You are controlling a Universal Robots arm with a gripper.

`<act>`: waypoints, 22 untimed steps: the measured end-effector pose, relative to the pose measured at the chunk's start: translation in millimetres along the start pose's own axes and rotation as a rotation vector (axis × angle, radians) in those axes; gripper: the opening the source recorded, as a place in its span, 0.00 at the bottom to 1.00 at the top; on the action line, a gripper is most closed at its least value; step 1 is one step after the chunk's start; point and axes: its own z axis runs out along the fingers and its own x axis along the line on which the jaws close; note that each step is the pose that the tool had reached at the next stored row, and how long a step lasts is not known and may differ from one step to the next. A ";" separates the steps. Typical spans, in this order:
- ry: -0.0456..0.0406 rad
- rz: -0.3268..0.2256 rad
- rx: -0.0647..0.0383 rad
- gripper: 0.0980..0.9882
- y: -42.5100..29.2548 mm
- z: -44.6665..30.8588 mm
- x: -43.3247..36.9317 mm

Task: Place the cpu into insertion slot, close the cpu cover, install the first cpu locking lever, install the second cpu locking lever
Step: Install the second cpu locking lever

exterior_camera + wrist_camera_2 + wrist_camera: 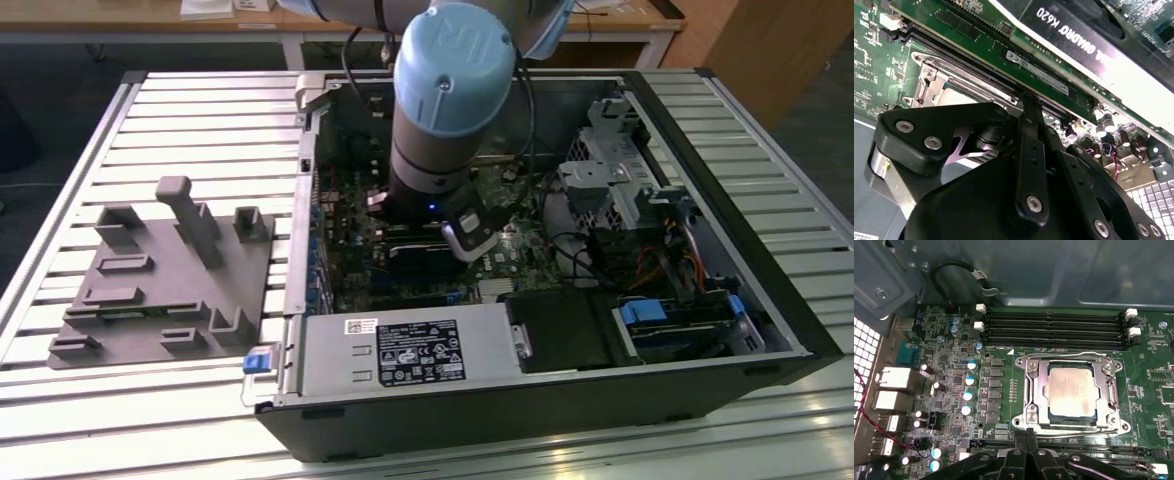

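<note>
Arm (447,110) goes down into the open computer case (747,250) on my slatted table (200,120). In the exterior view I see its blue and grey body stand over the green board (954,385), about in the middle of the case. A grey block with pegs (160,280) lies on the table at the exterior view's left, right beside the case.

In the first wrist view I see the cpu (1072,391) lying flat in the slot (1074,417). The cover (1036,390) is down around it like a frame, and the silvery top shows through the hole in the middle. Thin metal levers (1069,428) run along the sides of the cover. Long black memory slots (1054,330) sit just beside the cover.

My gripper (1028,432) is just beside one edge of the cover, by the lever there. Its two black fingers (1031,440) are pressed together, with nothing between them. I cannot tell if the tips touch the lever. In the second wrist view the fingertips (1029,100) sit next to a memory slot, and a black card (1079,30) is close by.
</note>
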 end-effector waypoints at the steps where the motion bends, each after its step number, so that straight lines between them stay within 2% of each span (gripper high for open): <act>1: -0.0001 0.000 -0.001 0.01 -0.2 0.8 0.0; 9: -0.0005 0.001 -0.013 0.01 -1.3 3.9 0.9; 15: -0.0008 0.000 -0.030 0.01 -1.3 5.1 2.9; 22: -0.0010 0.000 -0.039 0.01 0.7 8.2 3.6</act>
